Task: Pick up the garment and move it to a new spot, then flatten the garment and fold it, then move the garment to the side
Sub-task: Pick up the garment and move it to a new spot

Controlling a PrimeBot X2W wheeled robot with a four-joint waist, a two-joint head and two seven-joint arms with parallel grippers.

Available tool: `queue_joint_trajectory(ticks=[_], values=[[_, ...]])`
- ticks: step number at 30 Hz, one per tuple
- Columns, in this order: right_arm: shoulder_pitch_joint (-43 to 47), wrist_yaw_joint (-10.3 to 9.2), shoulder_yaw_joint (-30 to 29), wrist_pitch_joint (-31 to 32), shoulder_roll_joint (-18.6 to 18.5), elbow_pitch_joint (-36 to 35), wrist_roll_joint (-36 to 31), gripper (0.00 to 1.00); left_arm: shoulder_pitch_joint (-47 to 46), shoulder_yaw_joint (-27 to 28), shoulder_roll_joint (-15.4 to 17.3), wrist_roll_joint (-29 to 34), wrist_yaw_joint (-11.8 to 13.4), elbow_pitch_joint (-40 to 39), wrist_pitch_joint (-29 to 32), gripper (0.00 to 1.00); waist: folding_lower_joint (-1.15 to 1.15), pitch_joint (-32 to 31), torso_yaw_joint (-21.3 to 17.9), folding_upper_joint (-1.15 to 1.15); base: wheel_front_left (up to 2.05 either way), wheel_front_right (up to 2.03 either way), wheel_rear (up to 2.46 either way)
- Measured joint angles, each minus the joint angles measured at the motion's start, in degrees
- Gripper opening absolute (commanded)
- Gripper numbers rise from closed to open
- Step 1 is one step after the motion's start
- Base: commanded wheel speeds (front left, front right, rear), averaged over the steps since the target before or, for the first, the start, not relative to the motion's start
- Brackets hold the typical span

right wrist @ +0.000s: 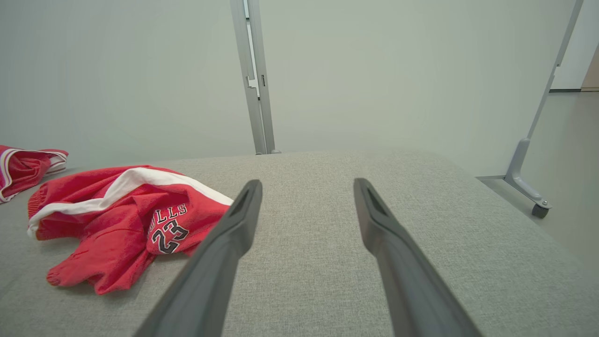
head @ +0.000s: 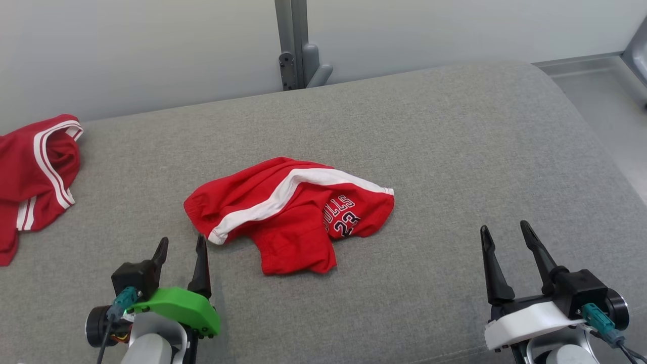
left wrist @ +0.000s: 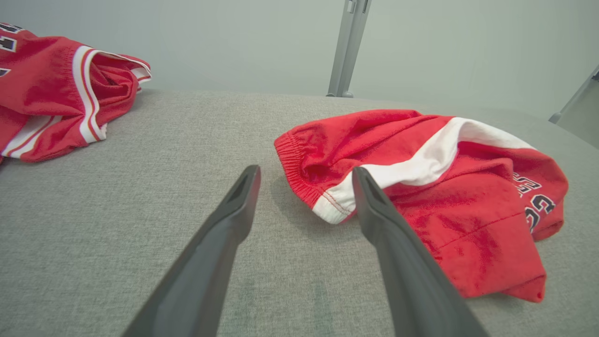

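Note:
The garment (head: 290, 215) is a pair of red shorts with a white side stripe and "BULLS 23" print, lying crumpled in the middle of the grey padded surface (head: 434, 151). My left gripper (head: 181, 243) stands open just in front of the garment's left end, nothing between its fingers. In the left wrist view the garment (left wrist: 421, 187) lies just beyond the left gripper (left wrist: 304, 172), its white hem close to the right fingertip. My right gripper (head: 503, 228) is open over bare cushion, well to the right. The right wrist view has the garment (right wrist: 126, 215) left of the right gripper (right wrist: 306, 185).
A second red jersey piece with white trim (head: 35, 177) lies at the far left edge of the surface. A grey post (head: 295, 45) and pale wall stand behind. The cushion's right edge drops to the floor (head: 606, 111). Bare cushion spreads right of the garment.

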Motion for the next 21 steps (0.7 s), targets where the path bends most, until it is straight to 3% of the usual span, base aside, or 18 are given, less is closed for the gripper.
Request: queue_joint_trajectory(ticks=[9,21], values=[[0.38,0.0,-0.54,0.0,-0.01,-1.19,-0.96,1.0,9.85,5.56,-3.16,5.11,1.43,-13.36,-0.07,1.0,0.0,-1.59,1.43,0.0,0.0,0.0,0.0],[2.25,0.0,-0.1,0.0,0.0,-2.1,-0.3,1.0,16.55,8.55,-4.21,7.83,1.47,-20.3,-0.07,1.0,0.0,-2.58,3.35,0.0,0.0,0.0,0.0]])
